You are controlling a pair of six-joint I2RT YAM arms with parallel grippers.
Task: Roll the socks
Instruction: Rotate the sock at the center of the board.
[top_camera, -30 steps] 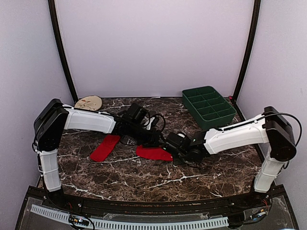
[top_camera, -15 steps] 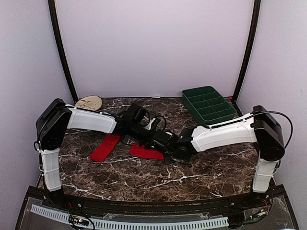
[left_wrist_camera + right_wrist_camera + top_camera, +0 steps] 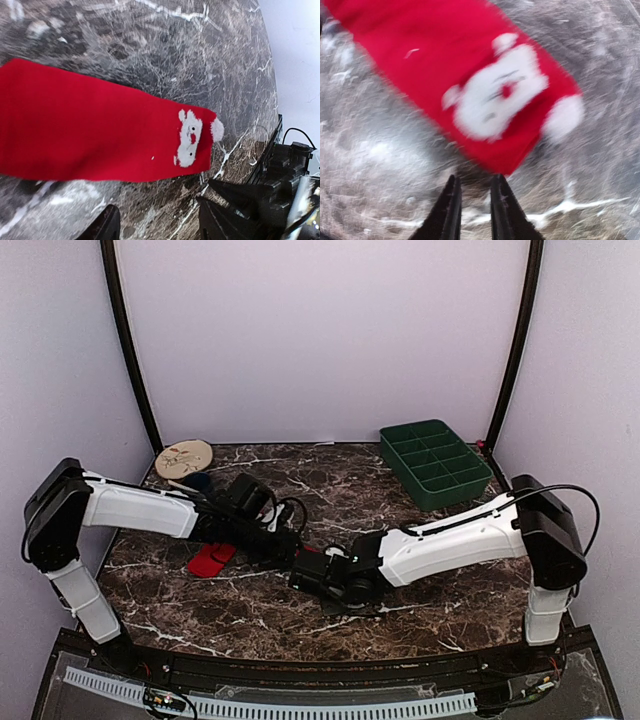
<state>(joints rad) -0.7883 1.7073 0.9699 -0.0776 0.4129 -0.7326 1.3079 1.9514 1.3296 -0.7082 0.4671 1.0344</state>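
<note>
Marble tabletop (image 3: 250, 612), pale lilac walls (image 3: 320, 340)

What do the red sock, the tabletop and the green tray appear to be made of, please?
Red sock: soft matte knit fabric, judging by its fuzzy surface and limp lie; the white face patch looks fluffier. Tabletop: dark marble or a marble-print laminate, white veins, slight sheen. Green tray: probably moulded plastic, uniform colour and thin rigid dividers.
</note>
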